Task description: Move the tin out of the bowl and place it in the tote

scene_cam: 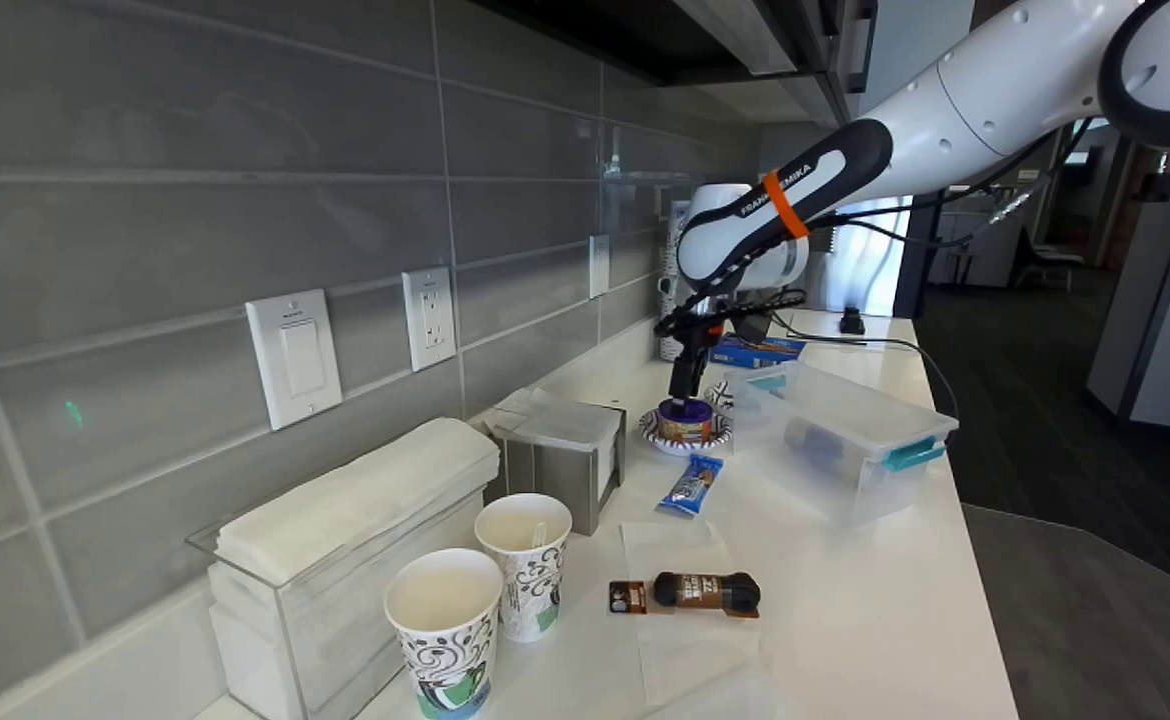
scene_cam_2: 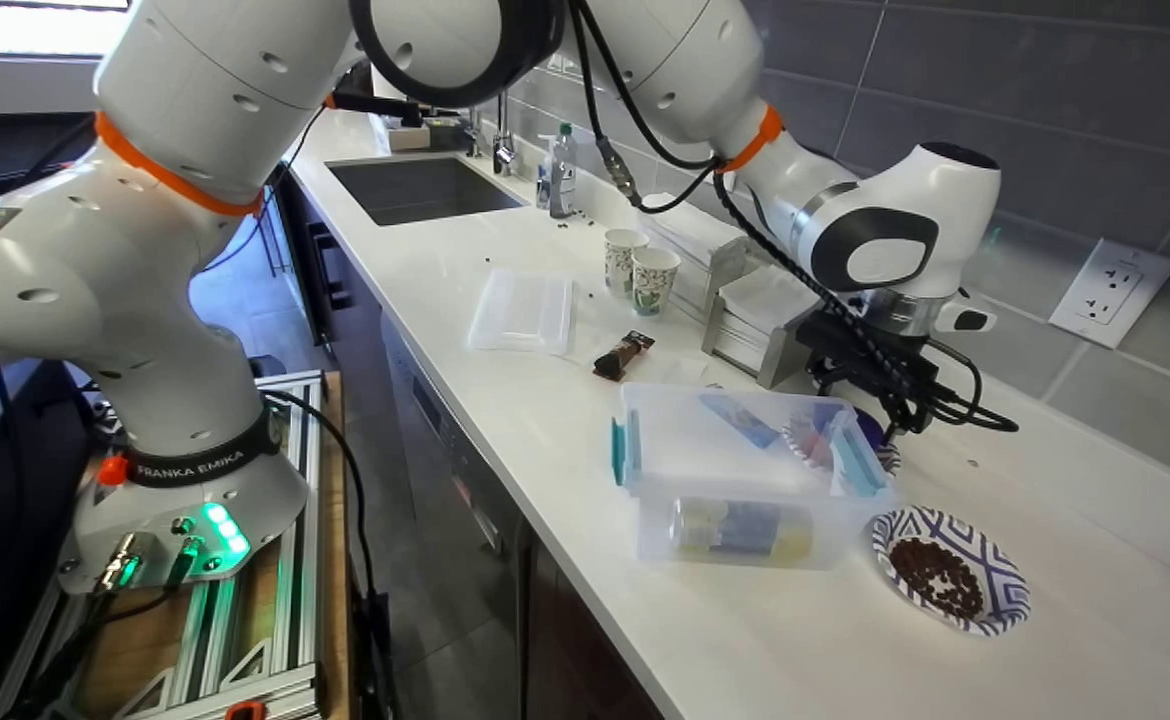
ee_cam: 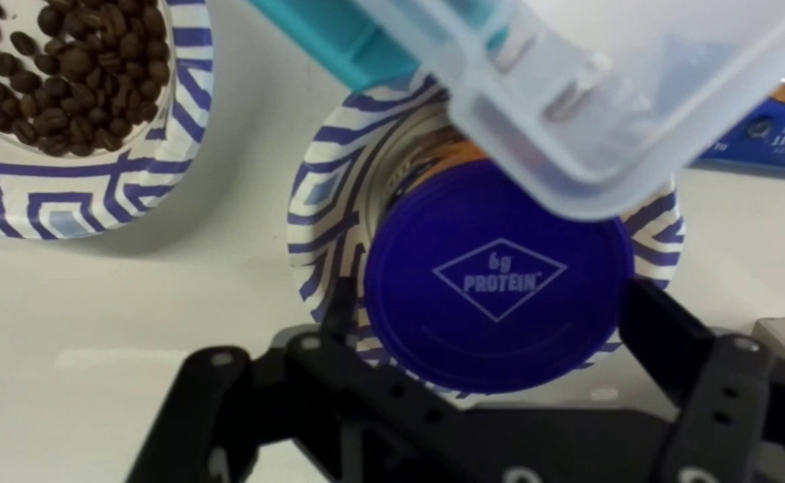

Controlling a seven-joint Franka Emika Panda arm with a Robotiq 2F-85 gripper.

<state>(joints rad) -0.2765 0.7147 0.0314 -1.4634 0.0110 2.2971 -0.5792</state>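
Note:
The tin (ee_cam: pixel 496 268) has a purple lid and gold-brown side. It stands in a shallow white bowl (ee_cam: pixel 319 201) with purple pattern. In an exterior view the tin (scene_cam: pixel 686 430) and bowl (scene_cam: pixel 655 438) sit near the wall. My gripper (ee_cam: pixel 490 292) is lowered around the tin, one finger each side. A gap shows between the left finger and the lid; the right finger is at the lid's edge. The clear tote (scene_cam: pixel 875 485), with teal latches, stands beside the bowl; its corner (ee_cam: pixel 547 154) covers part of the tin in the wrist view. It mostly hides the tin in an exterior view (scene_cam_2: pixel 867 428).
A second patterned bowl (scene_cam_2: pixel 1005 580) holds coffee beans. A bottle (scene_cam_2: pixel 740 527) lies in the tote. A blue snack bar (scene_cam: pixel 692 484), a brown-black package (scene_cam: pixel 705 592), paper cups (scene_cam: pixel 445 620) and napkin holders (scene_cam: pixel 555 450) stand or lie along the counter. Cabinets (scene_cam: pixel 735 35) hang above.

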